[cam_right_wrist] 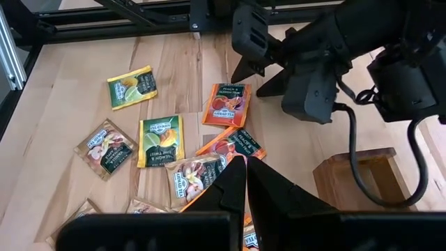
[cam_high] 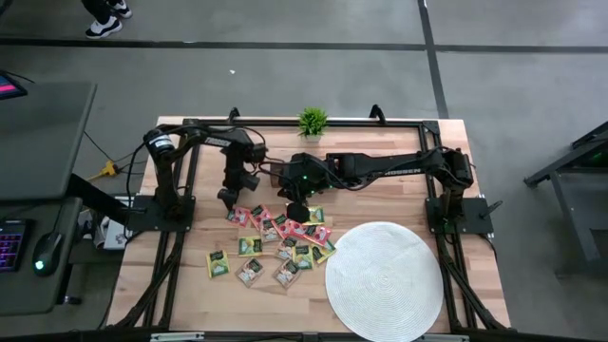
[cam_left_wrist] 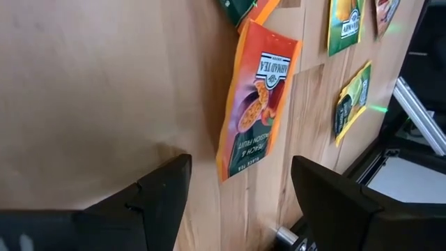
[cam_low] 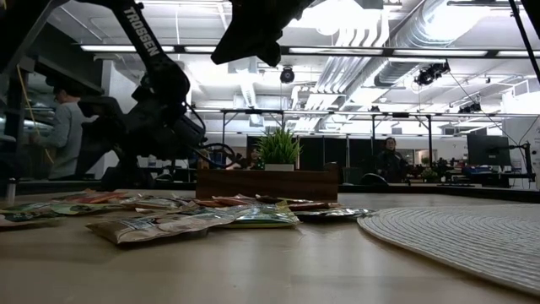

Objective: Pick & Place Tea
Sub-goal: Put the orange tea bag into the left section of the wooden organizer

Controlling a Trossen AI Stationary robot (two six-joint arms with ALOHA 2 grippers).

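Note:
Several tea packets (cam_high: 271, 242) lie flat and scattered on the wooden table, left of the round white mat (cam_high: 385, 280). My left gripper (cam_high: 227, 198) stands open just above the table at the pile's far left corner. Its fingers slant down toward an orange packet (cam_left_wrist: 258, 104) that lies a little ahead of them, untouched. The right wrist view shows the same left gripper (cam_right_wrist: 254, 77) beside that orange packet (cam_right_wrist: 226, 103). My right gripper (cam_right_wrist: 244, 167) hangs shut high over the middle of the pile, with nothing seen between its fingers.
A small green potted plant (cam_high: 312, 122) stands at the table's far edge. An open wooden box (cam_right_wrist: 355, 174) sits under my right arm. A black frame rail (cam_high: 285, 122) runs around the table. In the low view a person (cam_low: 63, 127) shows beyond the table.

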